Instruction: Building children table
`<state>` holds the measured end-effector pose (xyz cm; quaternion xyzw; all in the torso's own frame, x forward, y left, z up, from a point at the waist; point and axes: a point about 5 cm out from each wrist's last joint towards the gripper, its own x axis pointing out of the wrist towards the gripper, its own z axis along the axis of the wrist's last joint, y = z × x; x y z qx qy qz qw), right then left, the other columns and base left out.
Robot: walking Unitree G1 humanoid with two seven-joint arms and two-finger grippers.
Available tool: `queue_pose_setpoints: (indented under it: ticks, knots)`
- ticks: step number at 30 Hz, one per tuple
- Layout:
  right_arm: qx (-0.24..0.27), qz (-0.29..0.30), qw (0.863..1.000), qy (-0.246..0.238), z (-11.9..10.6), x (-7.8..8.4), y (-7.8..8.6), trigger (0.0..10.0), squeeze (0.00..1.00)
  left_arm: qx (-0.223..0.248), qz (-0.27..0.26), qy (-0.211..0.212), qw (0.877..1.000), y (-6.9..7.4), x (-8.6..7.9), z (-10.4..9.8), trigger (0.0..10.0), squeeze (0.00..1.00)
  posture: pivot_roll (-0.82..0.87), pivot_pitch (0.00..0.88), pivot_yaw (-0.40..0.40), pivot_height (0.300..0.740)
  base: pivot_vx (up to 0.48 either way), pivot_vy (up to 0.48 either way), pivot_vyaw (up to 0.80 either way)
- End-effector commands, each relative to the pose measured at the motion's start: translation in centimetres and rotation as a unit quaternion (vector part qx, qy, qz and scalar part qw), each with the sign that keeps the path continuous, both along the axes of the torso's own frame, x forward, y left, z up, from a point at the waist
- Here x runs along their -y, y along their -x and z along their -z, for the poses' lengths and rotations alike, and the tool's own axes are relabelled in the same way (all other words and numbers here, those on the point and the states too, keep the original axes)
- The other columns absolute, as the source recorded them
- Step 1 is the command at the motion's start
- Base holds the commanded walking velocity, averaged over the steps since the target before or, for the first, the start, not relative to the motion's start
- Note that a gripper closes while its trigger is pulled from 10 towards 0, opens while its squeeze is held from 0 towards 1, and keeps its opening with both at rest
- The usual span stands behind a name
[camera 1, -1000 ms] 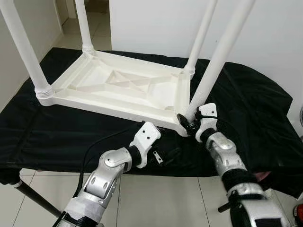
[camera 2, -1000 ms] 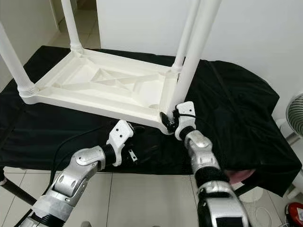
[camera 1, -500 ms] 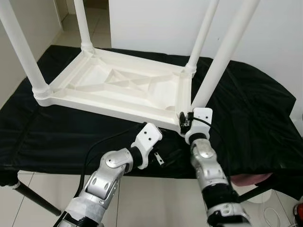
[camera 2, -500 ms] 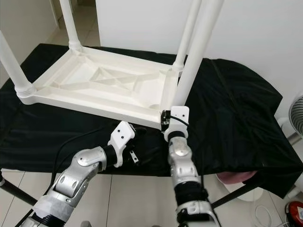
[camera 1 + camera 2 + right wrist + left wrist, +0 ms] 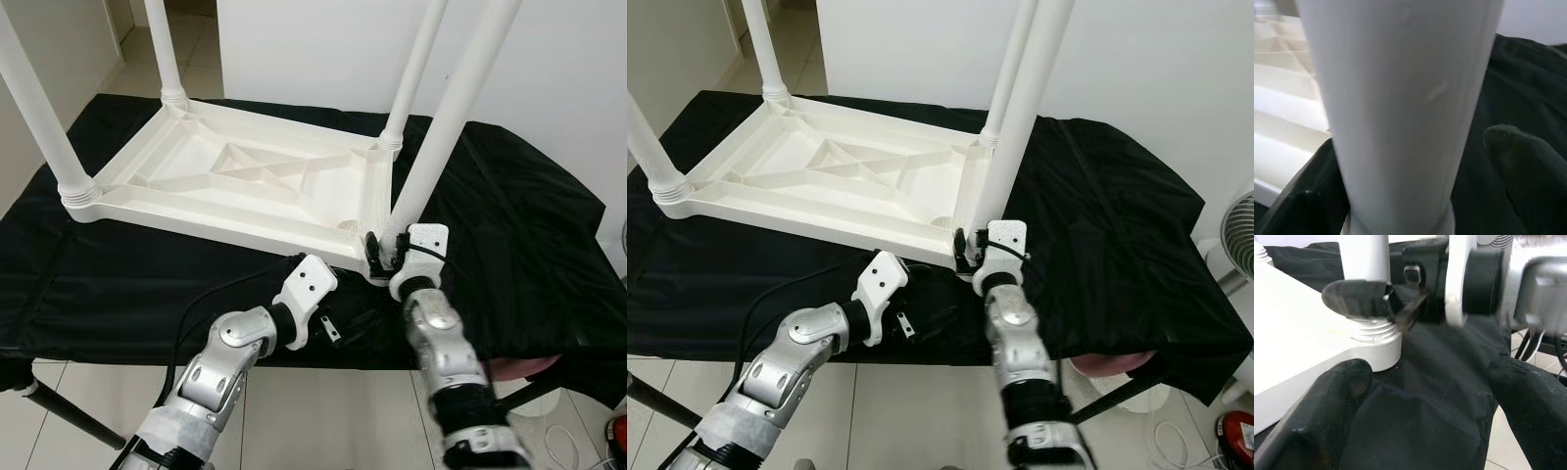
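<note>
The white table top (image 5: 245,181) lies upside down on the black cloth (image 5: 509,215), so the leg sockets face up. The right gripper (image 5: 384,251) has its fingers around the base of the near-right leg (image 5: 446,122), probably to seat or twist it; whether they press it cannot be told. The left gripper (image 5: 1425,396) waits spread beside that corner.

No legible text, labels, brand marks, numbers or signs in any of my views. The white table (image 5: 245,181) is plain moulded plastic, unmarked. The black cloth (image 5: 509,225) over the counter carries no print.
</note>
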<state>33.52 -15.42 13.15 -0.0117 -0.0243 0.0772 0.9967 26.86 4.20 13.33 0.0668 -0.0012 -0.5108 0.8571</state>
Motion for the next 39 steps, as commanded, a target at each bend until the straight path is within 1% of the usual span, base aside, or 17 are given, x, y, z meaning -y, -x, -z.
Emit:
queue_pose_setpoints:
  ticks: [1,2,5,6,7,10,11,12,16,18,19,20,25,34,35,37,39]
  knots:
    - [-0.024,-0.035,0.999,-0.004,0.5,0.5,-0.3,10.0,0.0,0.006,-0.011,-0.007,1.0,-0.3,0.1,0.0,10.0,0.0,-0.05,0.0,-0.061,0.74,0.0,0.0,0.0]
    - [-0.024,-0.035,0.999,-0.004,0.5,0.5,-0.3,10.0,0.0,0.006,-0.011,-0.007,1.0,-0.3,0.1,0.0,10.0,0.0,-0.05,0.0,-0.061,0.74,0.0,0.0,0.0]
    - [-0.021,-0.137,0.989,0.049,0.2,0.6,-0.9,10.0,0.0,0.01,-0.01,-0.007,1.0,-0.7,0.1,-0.2,10.0,0.0,-0.06,0.0,-0.054,0.74,0.0,0.0,0.0]
    - [-0.021,-0.137,0.989,0.049,0.2,0.6,-0.9,10.0,0.0,0.01,-0.01,-0.007,1.0,-0.7,0.1,-0.2,10.0,0.0,-0.06,0.0,-0.054,0.74,0.0,0.0,0.0]
    - [-0.021,-0.161,0.985,0.06,0.1,0.5,-1.1,10.0,0.0,0.011,-0.01,-0.007,1.0,-0.7,0.1,-0.3,10.0,0.0,-0.06,0.0,-0.05,0.74,0.0,0.0,0.0]
    - [-0.022,-0.174,0.982,0.064,0.1,0.5,-1.2,10.0,0.0,0.012,-0.01,-0.007,1.0,-0.8,0.1,-0.3,10.0,0.0,-0.06,0.0,-0.049,0.74,0.0,0.0,0.0]
    - [-0.022,-0.191,0.978,0.084,0.1,0.2,-1.5,10.0,0.0,0.013,-0.011,-0.007,1.0,-0.9,0.0,-0.4,10.0,0.0,-0.06,0.0,-0.043,0.74,0.0,0.0,0.0]
    - [-0.022,-0.191,0.978,0.084,0.1,0.2,-1.5,10.0,0.0,0.013,-0.011,-0.007,1.0,-0.9,0.0,-0.4,10.0,0.0,-0.06,0.0,-0.043,0.74,0.0,0.0,0.0]
    - [-0.039,-0.248,0.962,0.106,0.2,-1.1,-2.5,10.0,0.0,0.016,-0.011,-0.007,1.0,-1.0,0.1,-0.5,10.0,0.0,-0.05,0.0,-0.042,0.74,0.0,0.0,0.0]
    - [-0.039,-0.248,0.962,0.106,0.2,-1.1,-2.5,10.0,0.0,0.016,-0.011,-0.007,1.0,-1.0,0.1,-0.5,10.0,0.0,-0.05,0.0,-0.042,0.74,0.0,0.0,0.0]
    - [-0.045,-0.252,0.96,0.112,0.3,-1.2,-2.6,4.3,0.0,0.018,-0.011,-0.006,1.0,-1.1,0.1,-0.6,10.0,0.0,-0.05,0.0,-0.043,0.74,0.0,0.0,0.0]
    - [-0.051,-0.254,0.959,0.114,0.5,-1.2,-2.6,0.0,0.0,0.019,-0.012,-0.005,1.0,-1.1,0.1,-0.7,10.0,0.0,-0.04,0.0,-0.046,0.74,0.0,0.0,0.0]
    - [-0.063,-0.269,0.954,0.116,0.8,-0.9,-2.7,0.0,0.0,0.021,-0.014,-0.004,1.0,-1.2,0.0,-0.8,10.0,0.0,-0.04,0.0,-0.048,0.74,0.0,0.0,0.0]
    - [-0.066,-0.264,0.956,0.107,1.0,0.0,-2.6,0.0,0.0,0.021,-0.015,-0.005,1.0,-1.2,0.0,-0.7,10.0,0.0,-0.04,0.0,-0.046,0.74,0.0,0.0,0.0]
    - [-0.067,-0.265,0.956,0.101,1.1,0.1,-2.6,10.0,0.0,0.02,-0.014,-0.004,1.0,-1.2,0.0,-0.7,10.0,0.0,-0.04,0.0,-0.046,0.74,0.0,0.0,0.0]
    - [-0.062,-0.249,0.962,0.091,1.0,0.3,-2.7,10.0,0.0,0.02,-0.014,-0.004,1.0,-1.1,0.0,-0.7,10.0,0.0,-0.04,0.0,-0.046,0.74,0.0,0.0,0.0]
    - [-0.062,-0.249,0.962,0.091,1.0,0.3,-2.7,10.0,0.0,0.02,-0.014,-0.004,1.0,-1.1,0.0,-0.7,10.0,0.0,-0.04,0.0,-0.046,0.74,0.0,0.0,0.0]
